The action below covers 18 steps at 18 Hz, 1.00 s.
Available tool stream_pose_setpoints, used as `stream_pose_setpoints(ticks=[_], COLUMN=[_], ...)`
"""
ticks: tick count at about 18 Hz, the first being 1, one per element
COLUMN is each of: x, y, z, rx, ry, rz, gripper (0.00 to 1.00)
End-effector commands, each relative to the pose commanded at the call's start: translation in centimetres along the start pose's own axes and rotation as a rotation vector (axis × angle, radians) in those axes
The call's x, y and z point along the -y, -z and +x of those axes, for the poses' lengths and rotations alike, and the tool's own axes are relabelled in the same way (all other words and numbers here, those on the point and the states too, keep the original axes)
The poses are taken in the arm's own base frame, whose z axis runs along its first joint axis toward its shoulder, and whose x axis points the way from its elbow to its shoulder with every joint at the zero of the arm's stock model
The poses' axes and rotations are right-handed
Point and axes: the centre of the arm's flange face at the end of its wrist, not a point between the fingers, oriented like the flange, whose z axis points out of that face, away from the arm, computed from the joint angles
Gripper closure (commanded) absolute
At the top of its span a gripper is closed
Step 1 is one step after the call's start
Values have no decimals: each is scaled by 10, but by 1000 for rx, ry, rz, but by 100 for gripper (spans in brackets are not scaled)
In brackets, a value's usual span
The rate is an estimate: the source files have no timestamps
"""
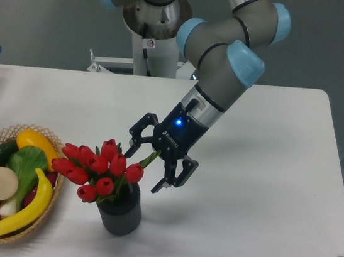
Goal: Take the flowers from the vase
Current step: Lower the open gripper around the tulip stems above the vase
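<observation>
Flowers (100, 170) stand in the vase (120, 210). Gripper (145, 166) hangs spread wide, grasping nothing, at their right edge. Wicker basket (47, 210), far left, holds produce.

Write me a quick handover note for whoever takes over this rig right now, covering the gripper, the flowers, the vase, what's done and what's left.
Gripper: jaws open, holding nothing, sitting just right of the blooms with a green leaf tip between the jaws.
Flowers: red tulips, standing in the vase, leaning toward the wicker basket.
Vase: upright on the table, near the front edge, beside the basket.
Done: the gripper is positioned at the bunch.
Left: close on the flowers, probably lower on the stems, lift them clear of the vase without tipping it.
</observation>
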Motion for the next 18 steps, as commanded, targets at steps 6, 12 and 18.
stream_pose_setpoints(ticks=[6,12,18], x=[6,-1,5], y=[-13,-26,-34], z=[12,12,4], rx=[-43,-74,-102], ry=[-20,-3,0], rz=[53,80,158], gripper=[0,0,0])
